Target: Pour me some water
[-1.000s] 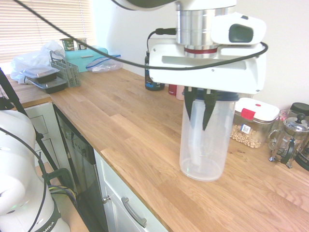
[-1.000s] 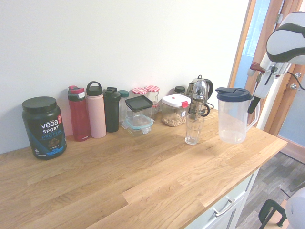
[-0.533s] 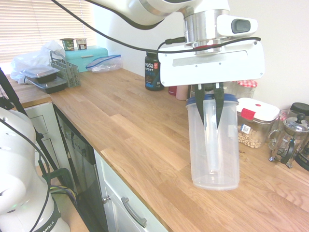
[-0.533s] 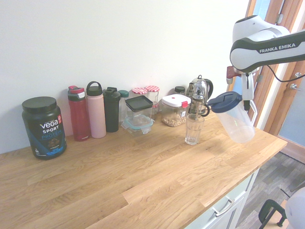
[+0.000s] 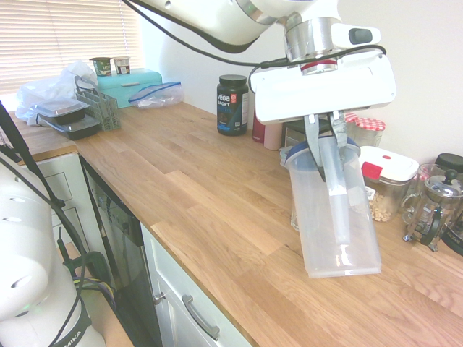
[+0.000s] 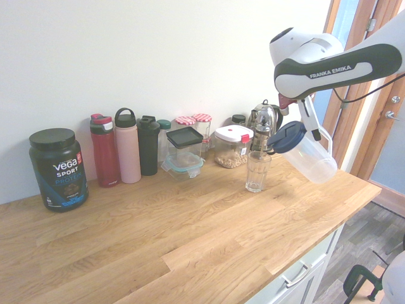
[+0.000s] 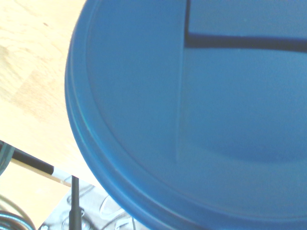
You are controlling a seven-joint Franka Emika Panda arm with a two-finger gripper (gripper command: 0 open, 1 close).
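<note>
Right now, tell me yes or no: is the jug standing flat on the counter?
No, the gripper holds the jug tilted in the air over the glass.

Home kitchen, no doubt about it.

Long wooden table (image 6: 190,240) along a plain white wall, white drawers (image 5: 189,311) with metal handles underneath. The back edge is lined with everyday stuff: a Vega Sport protein tub (image 6: 57,168), drink bottles (image 6: 127,145), jars with checked lids (image 6: 193,120), a food container with a white lid (image 6: 232,145), a French press (image 5: 434,208). Further down there's a teal bread bin (image 5: 130,85) and a window blind (image 5: 58,36).
</note>
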